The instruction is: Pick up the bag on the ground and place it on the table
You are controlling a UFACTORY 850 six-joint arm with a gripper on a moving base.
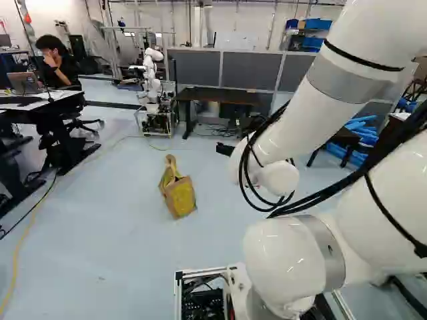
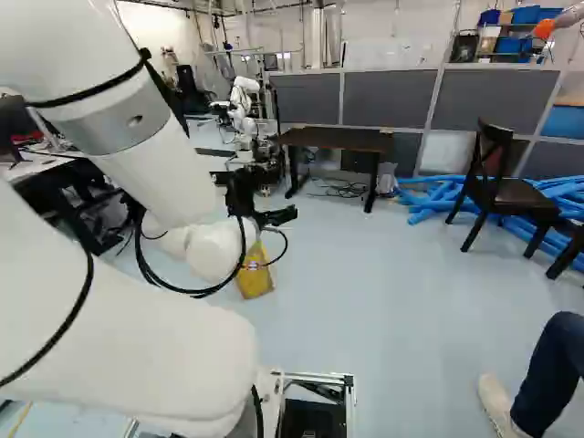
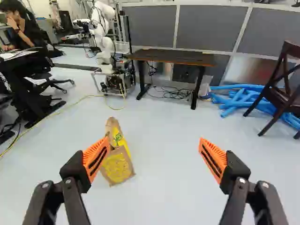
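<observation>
Grey partition panels [image 3: 211, 29] across the back of the room, blue tubes [image 3: 236, 99] heaped on the floor in front of them.
A dark wooden chair [image 2: 513, 195] stands in front of the heap at the right of the right base view, and blue bins [image 2: 526, 15] sit on shelving behind the panels. Over at the left of the left base view there's a desk [image 1: 63, 101] with an open laptop [image 1: 25, 83] on it; from near there, a yellow cable [image 3: 75, 101] runs along the floor towards another robot [image 3: 104, 42].
</observation>
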